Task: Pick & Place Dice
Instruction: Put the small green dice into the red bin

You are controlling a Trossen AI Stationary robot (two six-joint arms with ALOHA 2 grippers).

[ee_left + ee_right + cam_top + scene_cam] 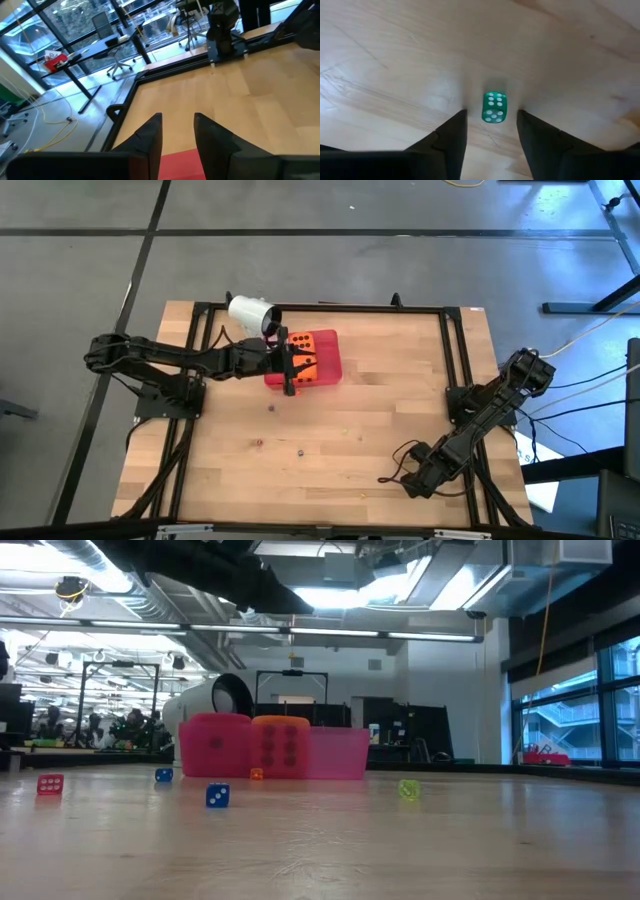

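The left gripper [290,365] hangs over the red tray [333,370], next to the white cup [250,313], which lies on its side. One orange die sits in the tray, and the low view shows a pink one [215,745] there too. Nobody can tell if the left jaws pinch anything. The right gripper [491,112] is low over the table [400,410] with its jaws spread around a little green die [494,107] (not touching it).
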